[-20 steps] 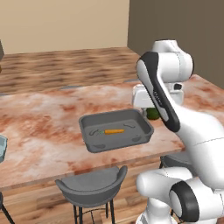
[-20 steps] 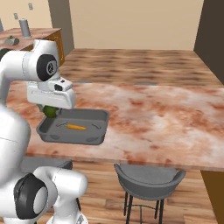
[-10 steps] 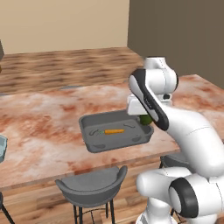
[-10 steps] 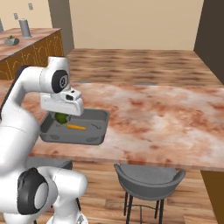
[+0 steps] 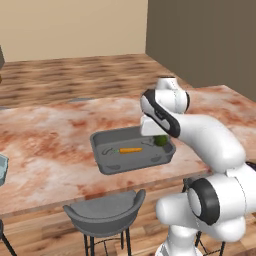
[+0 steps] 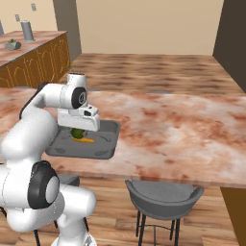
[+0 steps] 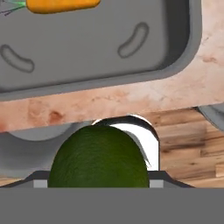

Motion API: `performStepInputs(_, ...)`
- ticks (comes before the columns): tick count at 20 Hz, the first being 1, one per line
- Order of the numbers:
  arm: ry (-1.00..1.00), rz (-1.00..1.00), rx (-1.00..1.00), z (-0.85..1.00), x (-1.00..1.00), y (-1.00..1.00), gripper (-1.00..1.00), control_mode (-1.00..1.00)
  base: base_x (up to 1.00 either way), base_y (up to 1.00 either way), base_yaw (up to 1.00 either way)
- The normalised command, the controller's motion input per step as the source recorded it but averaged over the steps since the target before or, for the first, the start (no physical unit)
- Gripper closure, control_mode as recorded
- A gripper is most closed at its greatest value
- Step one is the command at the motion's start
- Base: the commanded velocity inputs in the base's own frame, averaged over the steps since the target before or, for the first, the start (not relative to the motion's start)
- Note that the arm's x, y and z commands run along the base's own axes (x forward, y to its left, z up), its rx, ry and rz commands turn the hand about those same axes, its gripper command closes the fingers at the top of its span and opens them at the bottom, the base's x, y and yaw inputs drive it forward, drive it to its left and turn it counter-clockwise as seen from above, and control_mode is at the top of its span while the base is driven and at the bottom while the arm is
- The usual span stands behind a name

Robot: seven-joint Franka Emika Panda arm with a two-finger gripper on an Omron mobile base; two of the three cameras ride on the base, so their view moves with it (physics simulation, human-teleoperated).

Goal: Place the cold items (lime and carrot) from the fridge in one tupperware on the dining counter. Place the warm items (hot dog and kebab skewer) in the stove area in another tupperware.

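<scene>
A grey tupperware [image 5: 107, 161] [image 6: 108, 145] [image 7: 109, 48] sits on the dining counter [image 5: 45, 145] near its front edge. Inside it lies an orange carrot [image 5: 131, 149] [image 6: 87, 141] [image 7: 60, 5]. My gripper [image 5: 160, 137] [image 6: 77, 129] [image 7: 98, 177] hangs low over the tupperware's end nearest the arm, shut on a dark green lime [image 5: 161, 141] [image 6: 77, 133] [image 7: 98, 157]. In the hand view the lime sits between the fingertips, with the tupperware's rim and the counter edge beyond it. The hot dog and kebab skewer are out of view.
Grey bar stools [image 5: 105, 212] [image 6: 163, 192] stand under the counter's front edge. A pale blue container [image 5: 2, 169] pokes in at the far left of the counter. A wooden kitchen counter [image 6: 29, 45] carries small items at the back left.
The hand has swung down and in from beside the tupperware to just over its near end, still carrying the lime. The carrot and tupperware have stayed put.
</scene>
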Motion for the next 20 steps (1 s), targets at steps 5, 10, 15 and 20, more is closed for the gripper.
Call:
performStepInputs(5, 0.04, 0.01, 0.0, -0.47, 0.57, -0.02, 1.0, -1.0, 0.0, 0.0, 0.0)
performStepInputs(10, 0.01, 0.0, 0.0, -0.42, 0.39, 0.0, 1.0, -1.0, 0.0, 0.0, 0.0)
performStepInputs(15, 0.0, 0.0, 0.0, -0.38, 0.31, 0.0, 1.0, -1.0, 0.0, 0.0, 0.0)
performStepInputs(20, 0.0, 0.0, 0.0, -0.36, 0.3, 0.0, 1.0, -1.0, 0.0, 0.0, 0.0)
